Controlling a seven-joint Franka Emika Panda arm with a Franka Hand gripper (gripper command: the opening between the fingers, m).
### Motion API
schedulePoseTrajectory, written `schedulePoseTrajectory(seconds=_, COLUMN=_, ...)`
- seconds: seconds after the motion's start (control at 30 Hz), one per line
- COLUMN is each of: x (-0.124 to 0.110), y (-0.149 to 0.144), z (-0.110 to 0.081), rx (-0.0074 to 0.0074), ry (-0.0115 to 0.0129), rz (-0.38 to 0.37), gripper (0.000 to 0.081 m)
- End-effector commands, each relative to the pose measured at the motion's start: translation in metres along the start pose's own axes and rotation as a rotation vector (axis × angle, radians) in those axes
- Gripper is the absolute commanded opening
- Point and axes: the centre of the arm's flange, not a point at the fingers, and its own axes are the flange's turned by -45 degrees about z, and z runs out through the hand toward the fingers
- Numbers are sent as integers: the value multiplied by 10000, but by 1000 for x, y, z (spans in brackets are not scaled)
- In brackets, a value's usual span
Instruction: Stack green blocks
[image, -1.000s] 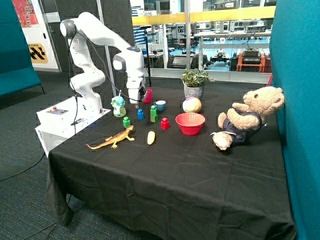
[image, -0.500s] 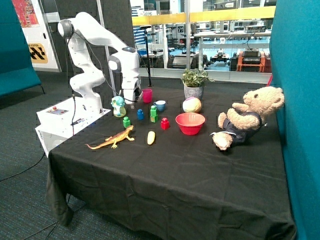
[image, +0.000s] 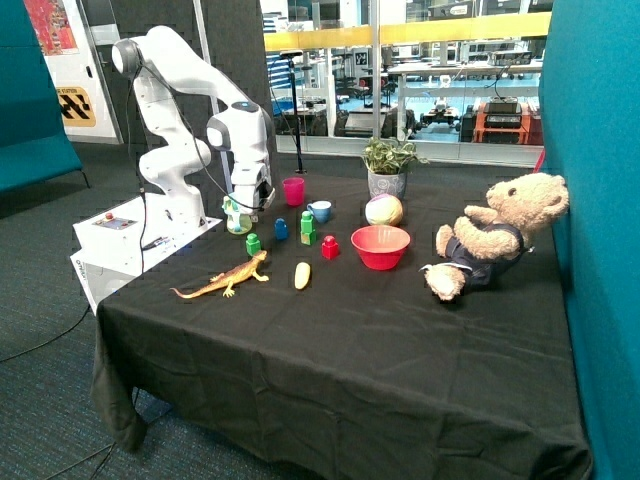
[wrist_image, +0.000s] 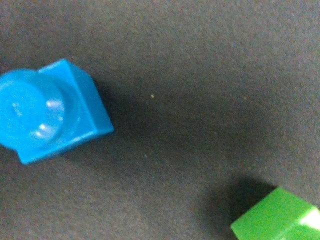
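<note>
From the outside cam I see the gripper (image: 252, 205) hanging low near the table's (image: 400, 340) far edge. One green block (image: 253, 244) stands alone; a green stack (image: 308, 227) sits past the blue block (image: 281, 229). Can't tell if the fingers are apart. Wrist cam: blue block (wrist_image: 47, 112) and a green corner (wrist_image: 277, 216), well apart.
</note>
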Motion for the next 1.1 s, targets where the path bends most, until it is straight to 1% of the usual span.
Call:
schedulePoseTrajectory(seconds=0.0, x=-15, y=6, z=6, rx=-32, ry=14, rz=108, gripper=444)
schedulePoseTrajectory(seconds=0.07, x=-16, y=6, z=7, rx=-32, ry=14, rz=103, gripper=438)
schedulePoseTrajectory(seconds=0.1, x=-16, y=6, z=7, rx=-32, ry=14, rz=93, gripper=422)
schedulePoseTrajectory(seconds=0.2, x=-16, y=6, z=7, rx=-32, ry=14, rz=107, gripper=439)
schedulePoseTrajectory(seconds=0.33, x=-17, y=7, z=12, rx=-32, ry=14, rz=117, gripper=439)
schedulePoseTrajectory(seconds=0.43, x=-17, y=7, z=15, rx=-32, ry=14, rz=129, gripper=401)
schedulePoseTrajectory(seconds=0.53, x=-18, y=8, z=18, rx=-32, ry=14, rz=131, gripper=400)
schedulePoseTrajectory(seconds=0.83, x=-18, y=10, z=27, rx=-32, ry=14, rz=121, gripper=409)
schedulePoseTrajectory(seconds=1.07, x=-16, y=15, z=30, rx=-32, ry=14, rz=136, gripper=463)
